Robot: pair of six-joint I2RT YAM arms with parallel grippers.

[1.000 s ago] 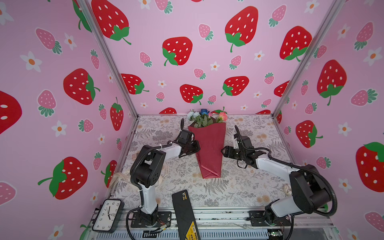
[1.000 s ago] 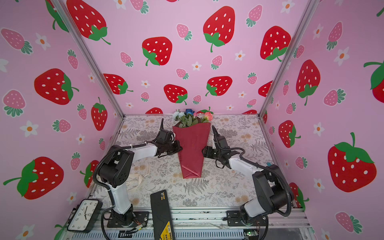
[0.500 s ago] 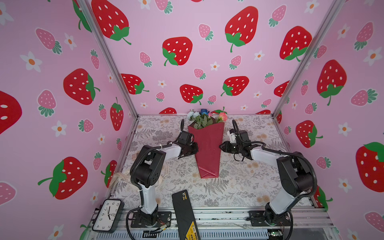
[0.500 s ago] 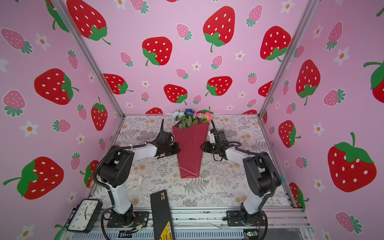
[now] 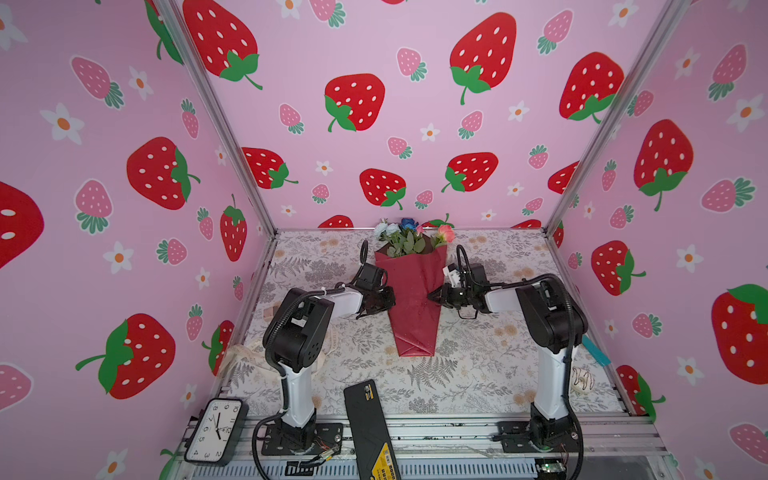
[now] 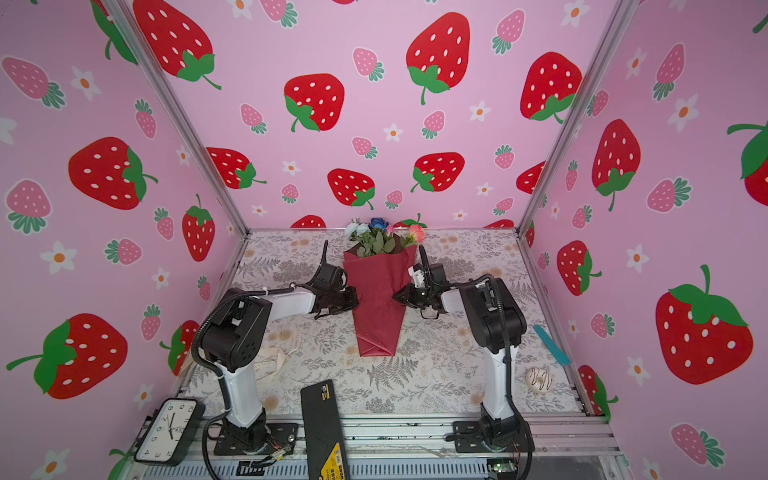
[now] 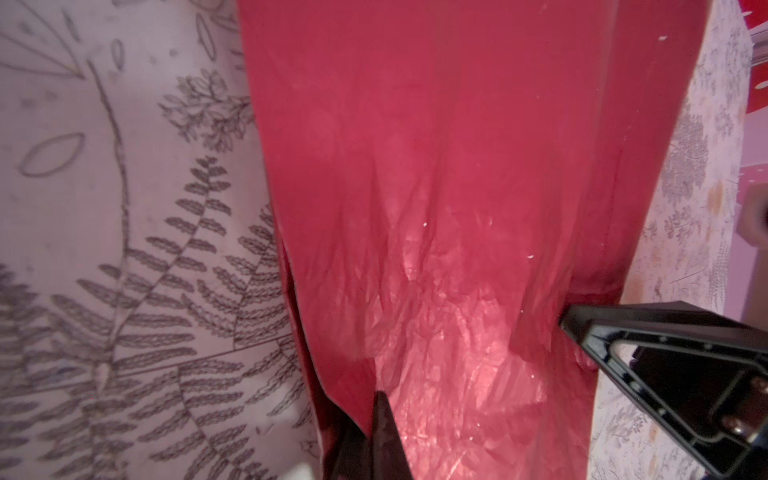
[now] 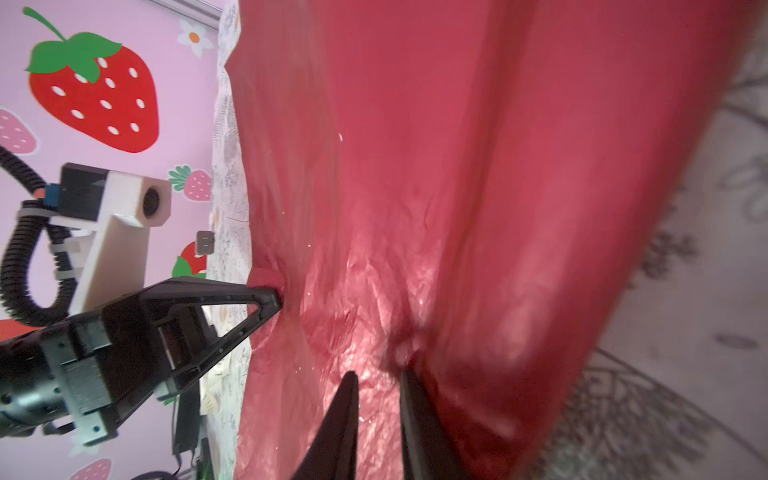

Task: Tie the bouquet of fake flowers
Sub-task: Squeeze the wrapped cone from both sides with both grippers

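Observation:
The bouquet of fake flowers (image 5: pixel 413 286) (image 6: pixel 380 291) lies mid-table in dark red glossy paper, with its blue, white and pink blooms (image 5: pixel 409 235) toward the back wall. My left gripper (image 5: pixel 390 297) (image 6: pixel 355 300) is shut on the paper's left edge; in the left wrist view (image 7: pixel 380 399) the fold runs into its closed tips. My right gripper (image 5: pixel 430 296) (image 6: pixel 395 296) pinches the right edge at the same height. In the right wrist view its jaws (image 8: pixel 379 374) stand nearly together with crumpled red paper between them. The wrap narrows between the two grippers.
A cream ribbon (image 5: pixel 245 353) (image 6: pixel 274 357) lies under the left arm. A clock (image 5: pixel 216 428) and a black case (image 5: pixel 370 428) sit at the front edge. A small iced doughnut (image 6: pixel 539 379) and a teal stick (image 6: pixel 550 345) lie by the right wall.
My right gripper has moved in to the wrap's right edge and its jaws have closed down onto the paper. The left gripper has stayed shut on the left edge.

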